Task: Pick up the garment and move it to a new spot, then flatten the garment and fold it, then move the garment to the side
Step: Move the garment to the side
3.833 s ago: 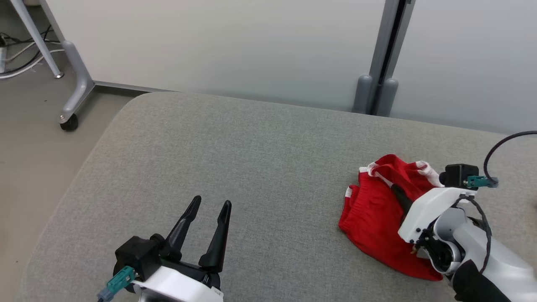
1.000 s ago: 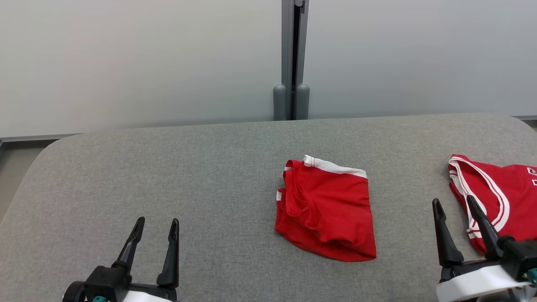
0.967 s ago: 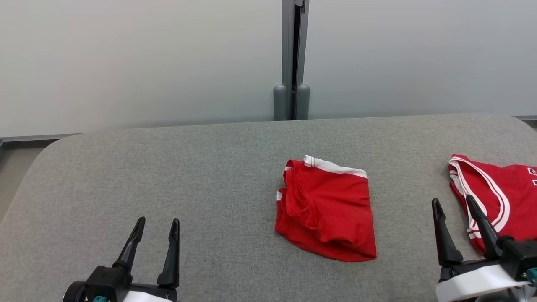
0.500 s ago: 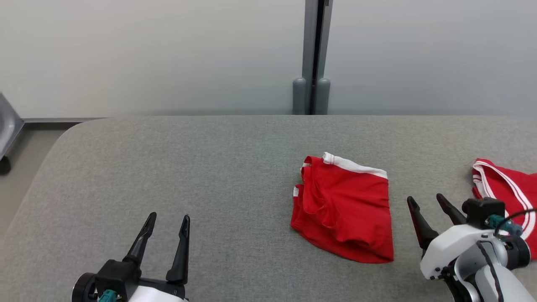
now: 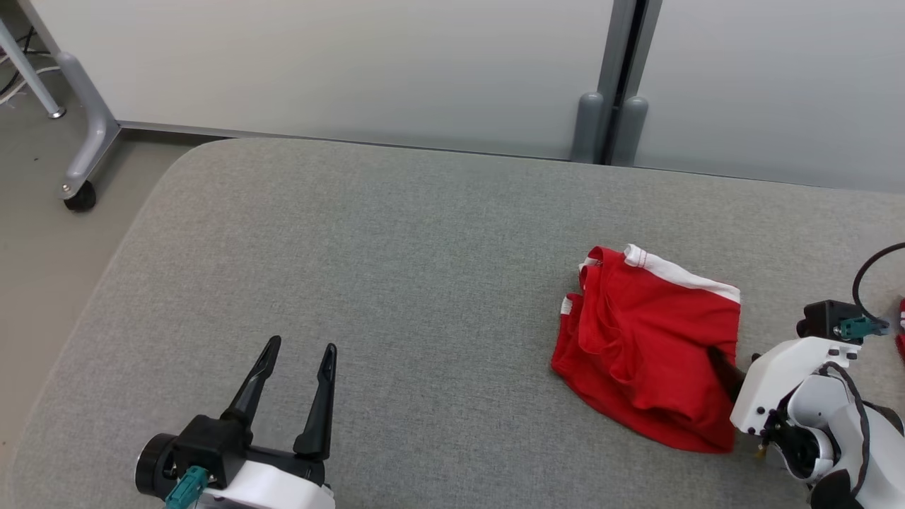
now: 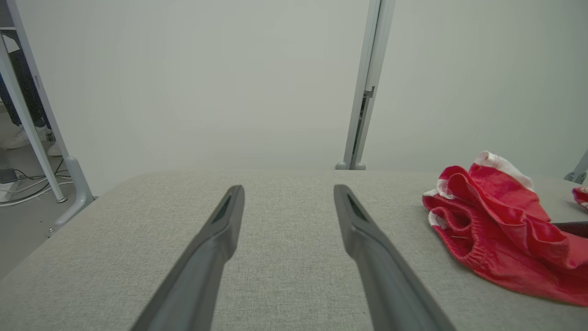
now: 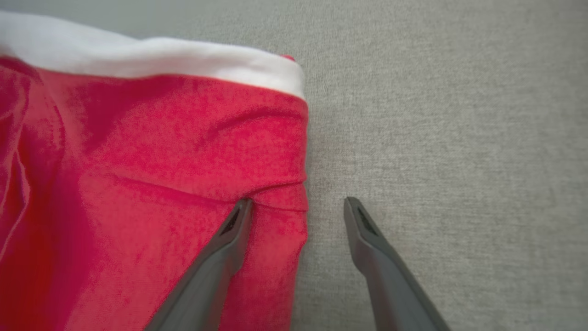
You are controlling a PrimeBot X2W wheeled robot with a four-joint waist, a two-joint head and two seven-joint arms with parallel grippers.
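Observation:
The garment (image 5: 640,343) is a pair of red shorts with a white waistband, lying bunched at the right of the grey padded surface (image 5: 389,247). My right gripper (image 5: 732,357) is open at the garment's right edge. In the right wrist view the right gripper (image 7: 298,201) straddles that edge: one finger lies over the red garment (image 7: 161,161), the other over bare grey surface. My left gripper (image 5: 300,346) stands open at the lower left, far from the garment, with nothing between its fingers. In the left wrist view the left gripper (image 6: 288,188) points across the surface, with the garment (image 6: 496,220) off to the right.
A sliver of a second red garment (image 5: 902,326) shows at the right edge, seen too as the second garment (image 6: 579,195). Pale wall panels with a grey post (image 5: 611,92) stand behind. A frame leg with a caster (image 5: 79,198) stands on the floor at the left.
The head camera has swung left, so the whole picture has shifted. My right gripper has gone from beside the striped garment to the shorts' right edge. The left gripper has moved slightly.

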